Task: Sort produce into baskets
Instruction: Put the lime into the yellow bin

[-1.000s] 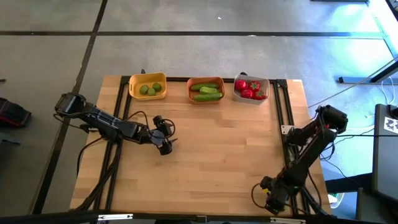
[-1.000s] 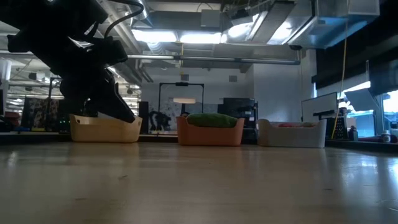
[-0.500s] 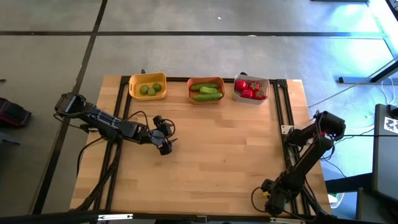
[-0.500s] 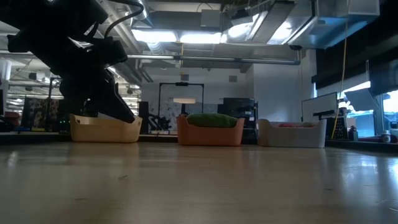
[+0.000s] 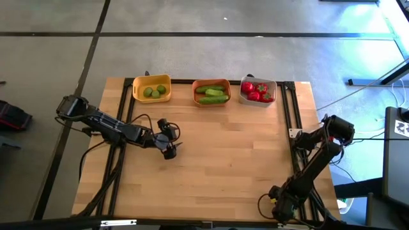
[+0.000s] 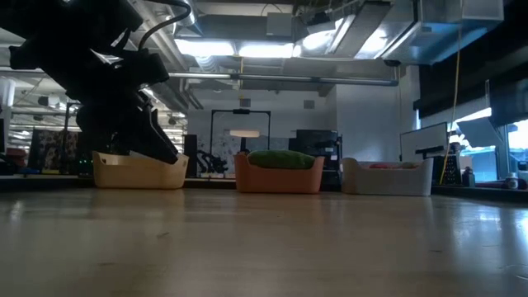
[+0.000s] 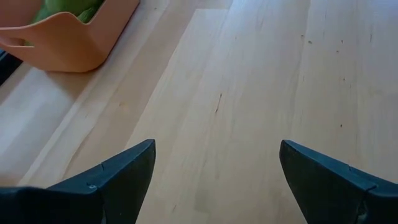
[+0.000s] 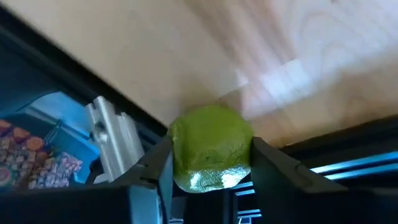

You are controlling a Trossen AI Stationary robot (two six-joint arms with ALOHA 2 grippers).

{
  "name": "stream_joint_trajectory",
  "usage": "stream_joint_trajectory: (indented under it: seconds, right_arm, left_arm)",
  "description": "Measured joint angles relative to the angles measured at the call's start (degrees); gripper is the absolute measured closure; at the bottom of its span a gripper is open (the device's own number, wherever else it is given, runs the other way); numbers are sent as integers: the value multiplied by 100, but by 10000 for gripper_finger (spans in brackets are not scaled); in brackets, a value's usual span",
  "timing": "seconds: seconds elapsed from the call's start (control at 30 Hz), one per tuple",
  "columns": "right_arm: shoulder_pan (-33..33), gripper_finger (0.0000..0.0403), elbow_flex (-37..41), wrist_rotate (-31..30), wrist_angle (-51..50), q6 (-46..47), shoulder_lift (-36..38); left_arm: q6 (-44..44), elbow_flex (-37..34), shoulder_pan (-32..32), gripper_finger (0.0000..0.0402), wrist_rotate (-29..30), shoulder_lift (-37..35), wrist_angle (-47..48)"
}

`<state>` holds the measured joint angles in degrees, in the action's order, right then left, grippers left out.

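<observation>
**Right hand clamped on a lime at the worktop's near right corner**

Your right hand (image 8: 208,171) has its fingers closed on a lime (image 8: 210,147), down at the near right corner of the worktop (image 5: 223,166), off its edge by the frame. Your left hand (image 7: 211,180) hangs over the bare wood left of centre, fingers spread apart and holding nothing. Along the far edge, the yellow basket (image 5: 151,89) holds limes, the orange basket (image 5: 211,92) cucumbers, and the white basket (image 5: 258,91) tomatoes.

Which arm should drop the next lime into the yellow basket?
Left: the right hand is shut on a lime, but the left hand is open and empty, and nearer the yellow basket.
</observation>
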<state>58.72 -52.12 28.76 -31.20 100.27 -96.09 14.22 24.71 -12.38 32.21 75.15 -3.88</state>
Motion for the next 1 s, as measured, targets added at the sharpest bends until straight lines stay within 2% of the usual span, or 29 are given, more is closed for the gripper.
stream_joint_trajectory:
  seconds: [0.2,0.4,0.73,1.0]
  right_arm:
    - [-324,260,-69,-755,110,-358,131]
    - [-787,259,-113,-1612,12,-1105,327]
    - [-2143,258,-115,-3132,-508,-3188,916]
    - [-3319,258,-115,-3724,-481,-4814,1354]
  left_arm:
    - [-31,0,4,61,0,-1,-19]
    - [-297,137,4,61,0,-2,-24]
    - [-1164,726,4,61,0,-2,-24]
    - [-1896,1355,-46,61,2,-2,-3]
